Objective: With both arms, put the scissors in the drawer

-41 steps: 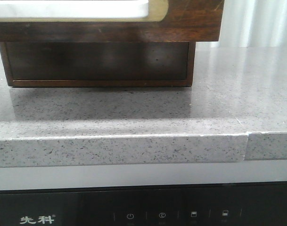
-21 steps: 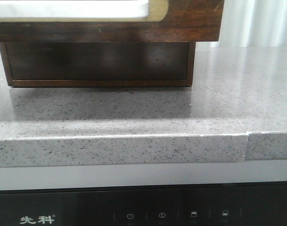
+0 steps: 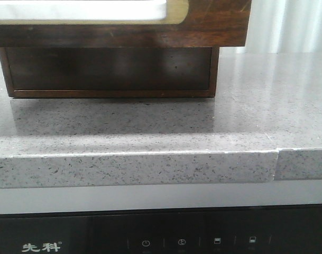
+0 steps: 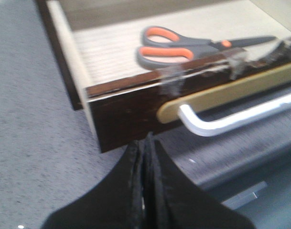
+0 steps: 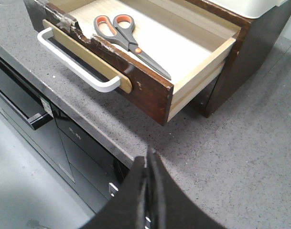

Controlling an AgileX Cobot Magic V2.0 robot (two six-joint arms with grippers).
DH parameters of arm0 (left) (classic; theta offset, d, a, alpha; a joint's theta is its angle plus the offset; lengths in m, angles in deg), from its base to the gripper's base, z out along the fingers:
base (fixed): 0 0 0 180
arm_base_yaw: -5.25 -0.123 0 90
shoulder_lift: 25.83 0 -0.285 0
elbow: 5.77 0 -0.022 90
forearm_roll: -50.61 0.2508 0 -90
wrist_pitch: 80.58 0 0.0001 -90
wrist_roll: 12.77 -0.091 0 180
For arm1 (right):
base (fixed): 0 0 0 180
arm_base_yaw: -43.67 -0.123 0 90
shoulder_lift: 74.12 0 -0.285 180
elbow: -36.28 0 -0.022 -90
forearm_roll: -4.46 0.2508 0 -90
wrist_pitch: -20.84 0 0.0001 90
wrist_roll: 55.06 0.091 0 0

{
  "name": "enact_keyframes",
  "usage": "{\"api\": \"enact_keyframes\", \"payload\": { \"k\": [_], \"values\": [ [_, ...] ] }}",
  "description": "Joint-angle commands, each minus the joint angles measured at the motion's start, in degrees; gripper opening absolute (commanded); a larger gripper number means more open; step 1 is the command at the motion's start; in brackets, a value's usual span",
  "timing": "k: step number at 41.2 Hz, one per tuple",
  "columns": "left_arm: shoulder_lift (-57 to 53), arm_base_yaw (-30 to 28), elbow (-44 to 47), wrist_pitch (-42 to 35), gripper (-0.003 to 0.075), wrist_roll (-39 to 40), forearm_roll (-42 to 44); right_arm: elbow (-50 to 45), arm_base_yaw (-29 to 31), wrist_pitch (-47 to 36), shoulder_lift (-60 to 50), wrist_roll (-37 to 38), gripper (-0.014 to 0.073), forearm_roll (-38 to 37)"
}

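The small orange-and-grey-handled scissors (image 5: pixel 126 37) are seen lying inside the open dark brown wooden drawer (image 5: pixel 150 95) near the counter's front edge. Both the left black claw gripper (image 4: pixel 144 143) and the right black claw gripper (image 5: pixel 147 157) are pressed together, empty. Closing is judged next: a push on the drawer front is called for.

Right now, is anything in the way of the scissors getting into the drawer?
No. The scissors already lie flat inside the open drawer, on its pale bottom. Nothing sits on or beside them. Both grippers, left and right, are shut and back from the drawer front, holding nothing.
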Motion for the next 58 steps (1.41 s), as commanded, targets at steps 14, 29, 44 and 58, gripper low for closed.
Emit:
{"api": "enact_keyframes", "payload": {
  "k": [14, 29, 44, 58],
  "values": [
    [-24.1, -14.2, 27.9, -27.6, -0.002, 0.5, 0.8, 1.2, 0.1, -4.6, 0.2, 0.2, -0.0116, -0.2],
    [-32.5, -19.6, 43.1, -40.7, -0.002, 0.5, 0.5, 1.2, 0.1, -4.6, 0.2, 0.2, -0.0116, -0.2],
    [-32.5, -19.9, 44.1, -43.4, -0.002, 0.5, -0.7, 1.2, 0.1, -4.4, 0.2, 0.2, -0.0116, -0.2],
    [-32.5, -19.9, 44.1, -43.8, -0.002, 0.5, -0.7, 1.2, 0.1, -4.4, 0.2, 0.2, -0.0116, -0.2]
  ]
}}
